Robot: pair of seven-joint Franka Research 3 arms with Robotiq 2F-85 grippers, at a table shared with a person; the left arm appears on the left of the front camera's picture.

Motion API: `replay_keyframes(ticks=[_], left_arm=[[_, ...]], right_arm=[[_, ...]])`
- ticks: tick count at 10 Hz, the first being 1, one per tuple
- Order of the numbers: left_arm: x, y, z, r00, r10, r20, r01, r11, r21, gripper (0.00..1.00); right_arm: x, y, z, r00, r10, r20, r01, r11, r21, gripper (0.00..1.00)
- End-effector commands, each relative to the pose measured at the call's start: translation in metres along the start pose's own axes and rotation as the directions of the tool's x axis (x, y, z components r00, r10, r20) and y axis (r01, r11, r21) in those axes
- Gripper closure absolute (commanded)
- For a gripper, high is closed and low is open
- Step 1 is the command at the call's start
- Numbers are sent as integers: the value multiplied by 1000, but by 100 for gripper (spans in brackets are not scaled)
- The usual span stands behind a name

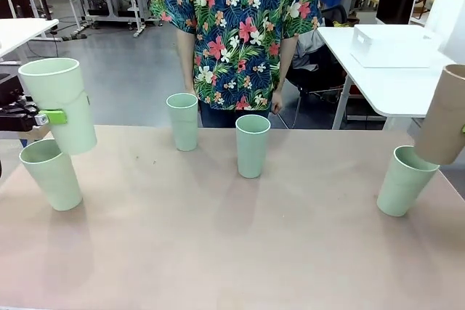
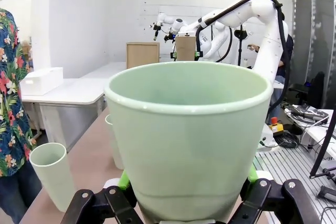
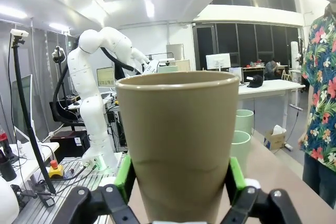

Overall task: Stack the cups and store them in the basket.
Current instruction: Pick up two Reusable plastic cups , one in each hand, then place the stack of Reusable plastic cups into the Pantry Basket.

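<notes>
My left gripper (image 1: 61, 115) is shut on a mint cup (image 1: 57, 103), held tilted just above another mint cup (image 1: 51, 173) at the table's left. In the left wrist view the held cup (image 2: 189, 135) sits between the green pads (image 2: 124, 180). Two mint cups (image 1: 182, 121) (image 1: 252, 145) stand mid-table. My right gripper (image 3: 178, 184) is shut on the taupe-brown cup (image 3: 178, 140). The brown cup (image 1: 445, 114) hangs with its base at the rim of a mint cup (image 1: 403, 179) at the right. The white basket (image 1: 392, 45) rests on a side table, far right.
A person in a flowered shirt (image 1: 236, 27) stands at the far edge behind the middle cups. The white side table (image 1: 378, 81) is beyond the right corner. The table's near half (image 1: 232, 252) is bare.
</notes>
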State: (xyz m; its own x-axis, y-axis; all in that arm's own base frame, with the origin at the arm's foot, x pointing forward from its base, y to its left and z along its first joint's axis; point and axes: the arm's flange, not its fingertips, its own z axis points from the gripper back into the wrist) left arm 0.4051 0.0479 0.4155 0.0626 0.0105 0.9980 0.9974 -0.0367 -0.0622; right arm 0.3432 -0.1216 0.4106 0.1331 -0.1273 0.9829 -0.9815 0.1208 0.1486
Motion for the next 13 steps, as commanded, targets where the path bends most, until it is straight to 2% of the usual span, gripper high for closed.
replay_keyframes(ticks=[1, 13], left_arm=[[3, 0, 0, 1000, -2, 0, 2, 1000, 3, 13], [3, 0, 0, 1000, -2, 0, 2, 1000, 3, 13]], right_arm=[[1, 0, 0, 1000, 15, -6, -15, 1000, -4, 14], [1, 0, 0, 1000, 15, -6, -15, 1000, -4, 14]])
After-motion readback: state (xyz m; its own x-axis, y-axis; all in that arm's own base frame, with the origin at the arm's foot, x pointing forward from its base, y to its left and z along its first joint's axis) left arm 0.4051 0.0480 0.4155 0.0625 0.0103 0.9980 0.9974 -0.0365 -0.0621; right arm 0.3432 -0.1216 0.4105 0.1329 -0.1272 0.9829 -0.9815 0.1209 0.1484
